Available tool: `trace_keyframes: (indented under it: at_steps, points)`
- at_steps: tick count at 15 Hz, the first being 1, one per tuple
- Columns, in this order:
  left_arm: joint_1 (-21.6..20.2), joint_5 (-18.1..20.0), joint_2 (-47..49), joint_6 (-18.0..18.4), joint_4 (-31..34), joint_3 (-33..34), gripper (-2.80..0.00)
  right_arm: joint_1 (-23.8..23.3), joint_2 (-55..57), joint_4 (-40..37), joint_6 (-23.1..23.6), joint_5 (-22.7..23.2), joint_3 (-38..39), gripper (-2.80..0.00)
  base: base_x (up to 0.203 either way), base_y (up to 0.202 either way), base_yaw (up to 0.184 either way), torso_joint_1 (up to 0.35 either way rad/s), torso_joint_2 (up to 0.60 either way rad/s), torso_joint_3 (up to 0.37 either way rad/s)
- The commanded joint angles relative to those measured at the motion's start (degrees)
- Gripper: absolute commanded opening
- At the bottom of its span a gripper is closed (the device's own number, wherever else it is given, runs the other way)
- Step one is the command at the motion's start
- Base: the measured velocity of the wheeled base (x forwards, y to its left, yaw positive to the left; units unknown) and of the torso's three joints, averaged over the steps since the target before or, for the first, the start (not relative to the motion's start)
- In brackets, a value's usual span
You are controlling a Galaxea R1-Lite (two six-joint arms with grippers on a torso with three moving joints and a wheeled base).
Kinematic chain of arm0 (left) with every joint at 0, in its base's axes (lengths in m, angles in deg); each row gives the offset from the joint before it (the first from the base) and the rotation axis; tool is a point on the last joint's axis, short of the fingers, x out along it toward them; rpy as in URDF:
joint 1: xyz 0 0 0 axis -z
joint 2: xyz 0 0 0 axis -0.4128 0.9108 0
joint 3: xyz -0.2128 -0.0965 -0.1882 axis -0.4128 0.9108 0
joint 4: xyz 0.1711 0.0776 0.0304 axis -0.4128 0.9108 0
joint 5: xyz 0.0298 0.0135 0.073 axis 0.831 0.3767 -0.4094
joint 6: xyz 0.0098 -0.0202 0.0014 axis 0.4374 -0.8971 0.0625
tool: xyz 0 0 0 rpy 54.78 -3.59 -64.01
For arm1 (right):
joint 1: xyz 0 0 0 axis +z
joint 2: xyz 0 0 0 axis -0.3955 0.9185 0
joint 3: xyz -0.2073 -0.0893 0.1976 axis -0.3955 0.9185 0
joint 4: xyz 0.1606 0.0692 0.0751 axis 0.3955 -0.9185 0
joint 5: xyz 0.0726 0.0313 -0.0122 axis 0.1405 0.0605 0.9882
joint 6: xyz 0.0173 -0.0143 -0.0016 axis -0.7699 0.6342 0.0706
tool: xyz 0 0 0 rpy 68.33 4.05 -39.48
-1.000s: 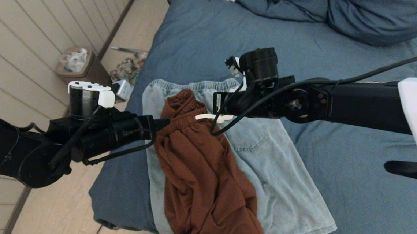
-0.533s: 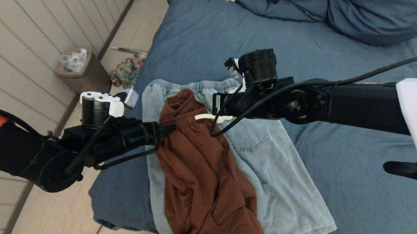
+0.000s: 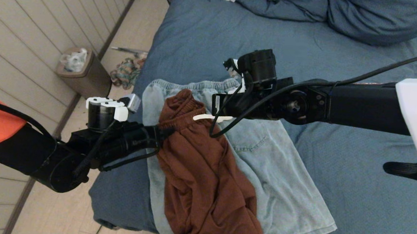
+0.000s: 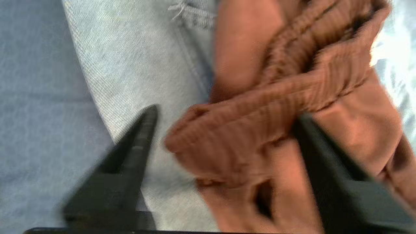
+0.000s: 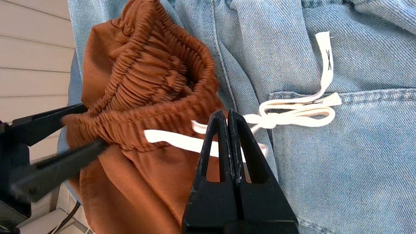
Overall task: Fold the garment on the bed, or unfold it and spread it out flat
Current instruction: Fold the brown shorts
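the bed (image 3: 353, 193), covered in slate-blue fabric, fills most of the scene. light denim shorts (image 3: 280, 188) lie flat on its near left part. rust-brown shorts (image 3: 204, 182) lie crumpled on top of the denim, elastic waistband toward the far side. the left gripper (image 4: 224, 120) reaches in from the left at the brown waistband, jaws apart, with the bunched band between the fingers (image 4: 139, 136). the right gripper (image 5: 227, 118) hovers over the white drawstring (image 5: 292, 112), jaws pressed together, holding nothing. a small bin (image 3: 83, 71) stands on the floor at the far left.
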Motion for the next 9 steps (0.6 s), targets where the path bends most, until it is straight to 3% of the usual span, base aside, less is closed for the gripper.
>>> trace_keyframes:
  at_steps: [1, 9]
  points:
    - [0.0, 0.0, -0.1, -0.2, -0.6, -0.1, -2.8, 0.1, 0.5, 0.0, -0.1, 0.0, -0.1, -2.8, 0.0, 0.0, 0.0, 0.0, 0.0, 0.0]
    - [0.2, -0.3, -2.1, -0.4, -0.6, -2.8, -2.8, 0.1, 0.3, 0.0, -0.1, -0.1, -0.2, -2.8, 0.0, 0.0, 0.0, 0.0, 0.0, 0.0]
